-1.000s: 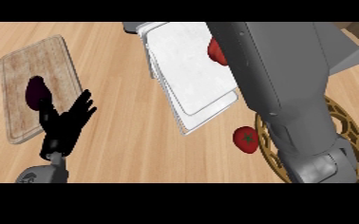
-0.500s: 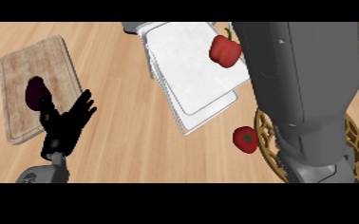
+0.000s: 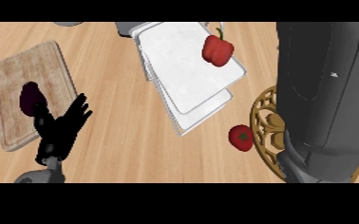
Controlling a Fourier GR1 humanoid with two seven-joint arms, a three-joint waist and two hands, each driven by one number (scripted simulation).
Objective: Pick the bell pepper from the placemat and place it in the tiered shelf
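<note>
The bell pepper lay on the upper tray of the tiered shelf, near that tray's far right corner, stem pointing up and away. That put it well up and to the right of the left hand, the only hand on show. By the look of it the placing was done: nothing touched the pepper, and it sat inside the rim, where it would not roll off.

The left hand stood low at the left, fingers spread and pointing up, holding nothing; it looked parked there to keep out of the way. Just up-left of it lay a dark purple vegetable on a wooden cutting board.

The right forearm filled the right side as a big grey mass. Its hand was out of view, so I could not tell how its fingers stood. A tomato sat well right of the left hand, beside the brown placemat that poked out from under the forearm.
</note>
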